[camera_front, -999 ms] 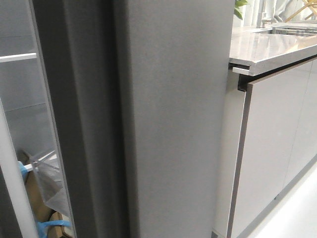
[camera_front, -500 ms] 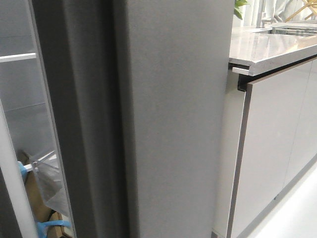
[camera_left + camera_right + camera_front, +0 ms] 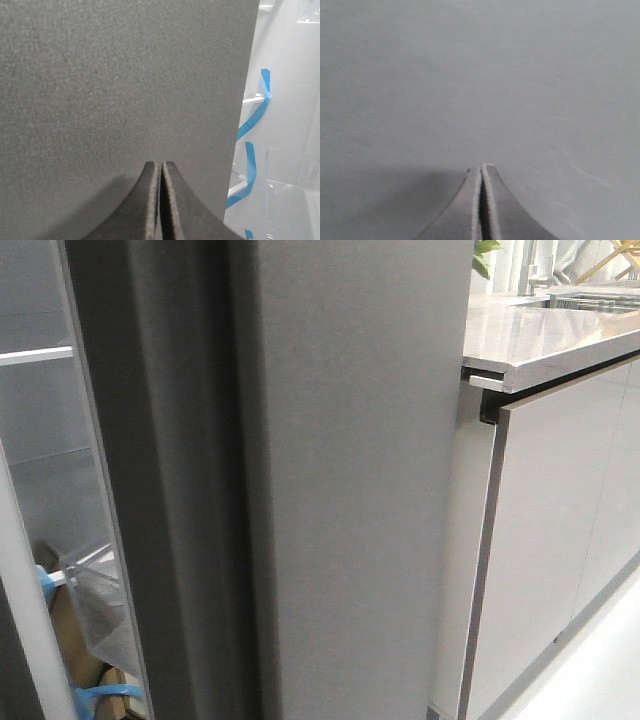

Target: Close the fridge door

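The fridge door [image 3: 360, 480] is a tall dark-grey slab that fills the middle of the front view, with its thick darker edge [image 3: 170, 500] turned toward me. It stands open. To its left shows the fridge [image 3: 50, 440] with its white interior, a shelf and a clear drawer [image 3: 95, 605]. In the left wrist view my left gripper [image 3: 161, 163] is shut and empty, its tips right at the dark-grey door face [image 3: 120, 85], with the white interior [image 3: 285, 125] beyond the door's edge. My right gripper [image 3: 482, 166] is shut and empty, close to a plain pale-grey surface [image 3: 480, 75].
Pale glossy cabinet fronts [image 3: 560, 530] under a light counter [image 3: 540, 340] stand right of the door. Blue tape strips [image 3: 257, 112] hold shelves and clear drawers [image 3: 290, 200] inside the fridge. Pale floor [image 3: 600, 680] shows at lower right. Neither arm shows in the front view.
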### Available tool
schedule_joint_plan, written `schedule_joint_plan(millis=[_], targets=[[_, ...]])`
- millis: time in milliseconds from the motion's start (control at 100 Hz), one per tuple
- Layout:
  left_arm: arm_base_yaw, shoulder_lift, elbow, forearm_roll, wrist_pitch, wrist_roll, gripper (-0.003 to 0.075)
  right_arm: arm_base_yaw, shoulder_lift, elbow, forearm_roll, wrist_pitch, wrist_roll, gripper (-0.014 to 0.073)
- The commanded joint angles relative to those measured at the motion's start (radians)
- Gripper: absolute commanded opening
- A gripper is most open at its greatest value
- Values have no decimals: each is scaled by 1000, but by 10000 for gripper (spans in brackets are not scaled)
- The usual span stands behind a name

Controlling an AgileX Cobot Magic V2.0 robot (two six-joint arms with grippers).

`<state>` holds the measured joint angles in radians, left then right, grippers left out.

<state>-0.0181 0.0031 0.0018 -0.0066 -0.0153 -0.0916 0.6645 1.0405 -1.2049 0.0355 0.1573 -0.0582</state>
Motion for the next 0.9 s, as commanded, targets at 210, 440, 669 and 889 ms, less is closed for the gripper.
schedule_joint_plan(millis=[210,440,669,889], targets=[[-5,19,28,-2,-77,-4,-21,40,65,-62,-2,-118,31,-76],[-5,19,28,-2,-77,-4,-21,40,123,-62,-2,-181,35,-76],[-5,19,28,-2,-77,-4,-21,40,196,-62,-2,-267,44,-76],[-5,19,28,-2,-77,-4,-21,40,286,-62,-2,-389,44,-76]])
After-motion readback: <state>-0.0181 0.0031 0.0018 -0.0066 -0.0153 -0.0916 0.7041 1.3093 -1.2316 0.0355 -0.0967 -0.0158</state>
